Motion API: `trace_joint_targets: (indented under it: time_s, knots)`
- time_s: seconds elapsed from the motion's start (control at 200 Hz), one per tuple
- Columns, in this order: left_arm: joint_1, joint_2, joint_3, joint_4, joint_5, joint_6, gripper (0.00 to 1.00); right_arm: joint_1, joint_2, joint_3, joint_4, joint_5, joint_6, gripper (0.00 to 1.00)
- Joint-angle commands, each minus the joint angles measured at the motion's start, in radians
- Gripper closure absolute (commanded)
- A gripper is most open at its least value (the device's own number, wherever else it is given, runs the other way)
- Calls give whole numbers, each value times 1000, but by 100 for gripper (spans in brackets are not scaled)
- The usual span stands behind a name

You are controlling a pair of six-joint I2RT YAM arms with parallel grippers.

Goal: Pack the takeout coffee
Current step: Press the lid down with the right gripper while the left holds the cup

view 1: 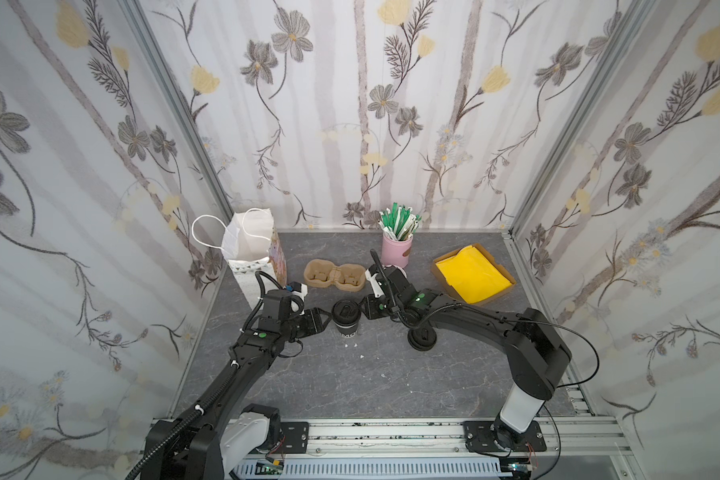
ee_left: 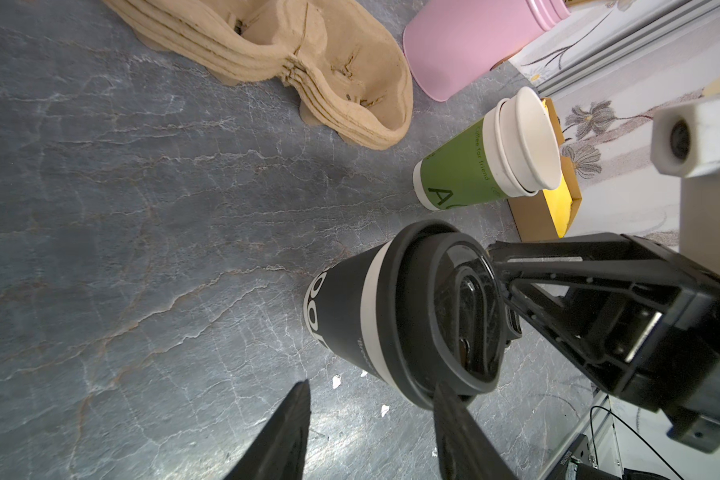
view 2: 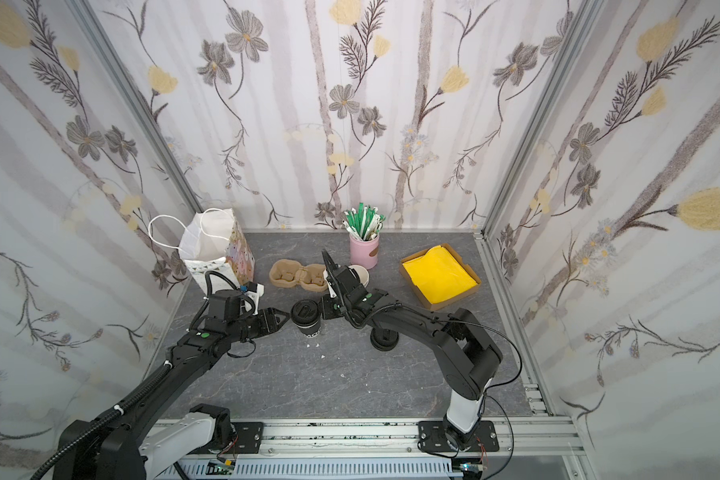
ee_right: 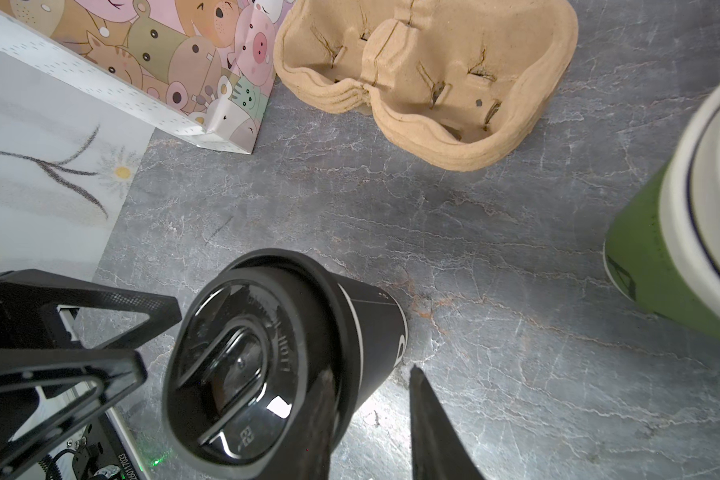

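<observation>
Takeout coffee (view 1: 345,318) just beside left end effector (view 1: 325,322).

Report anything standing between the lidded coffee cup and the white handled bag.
The left end effector and its wrist sit in the line from the takeout coffee to the white bag. The cup carrier stack lies beside that line, not on it. Nothing else visible intervenes.

floral wallpaper walls (view 1: 350,104), grey marbled tabletop (view 1: 350,386)
</observation>
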Motion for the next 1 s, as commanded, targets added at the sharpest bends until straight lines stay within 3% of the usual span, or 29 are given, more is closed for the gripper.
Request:
trace_joint_targets:
  time_s: [0.0, 0.994]
  knots:
    - [1, 1, -3, 27, 7, 0, 49, -1, 6, 6, 26, -12, 2, 68]
    - [-8, 50, -1, 28, -3, -5, 49, -1, 15, -11, 30, -38, -1, 68]
